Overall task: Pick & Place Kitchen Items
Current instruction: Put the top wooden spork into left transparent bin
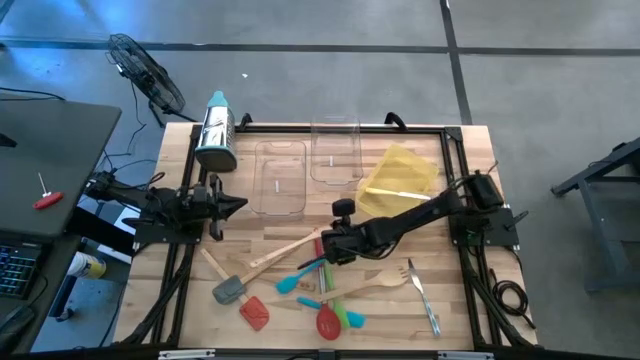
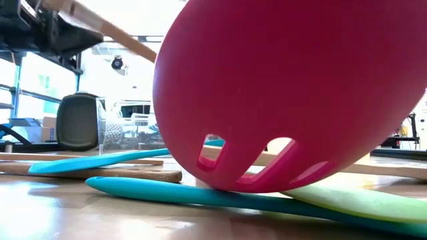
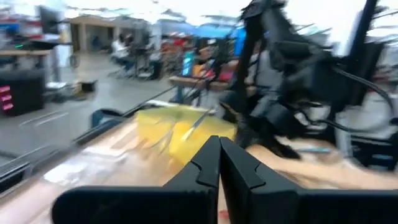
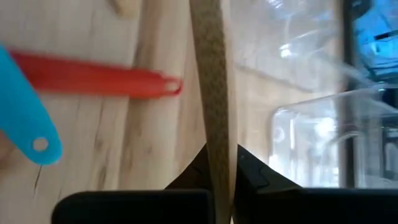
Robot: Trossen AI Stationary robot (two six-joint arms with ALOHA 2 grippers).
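My right gripper (image 1: 325,244) reaches over the table's middle and is shut on a wooden utensil (image 1: 285,250). Its handle also shows in the right wrist view (image 4: 211,81) and high up in the low view (image 2: 107,28). Below it, the other utensils lie flat on the table: a teal spatula (image 1: 298,277), a grey spatula (image 1: 228,290), a red spatula (image 1: 254,313), a red slotted spoon (image 2: 287,93), a wooden fork (image 1: 385,283) and metal cutlery (image 1: 426,302). My left gripper (image 1: 236,206) is shut and empty at the table's left side. My right gripper pinches the wooden utensil's handle (image 4: 216,146) between its two fingers. The handle runs on ahead of the fingers, toward the table's left. The held end is up off the table (image 2: 80,19). The red spoon hides the held end in the low view.
Two clear trays (image 1: 281,178) (image 1: 335,150) and a yellow tray (image 1: 402,172) holding one utensil stand at the table's far side. A steel grater with a teal top (image 1: 215,132) stands at the far left. A red handle (image 4: 93,81) and a teal handle (image 4: 28,130) lie under the gripper.
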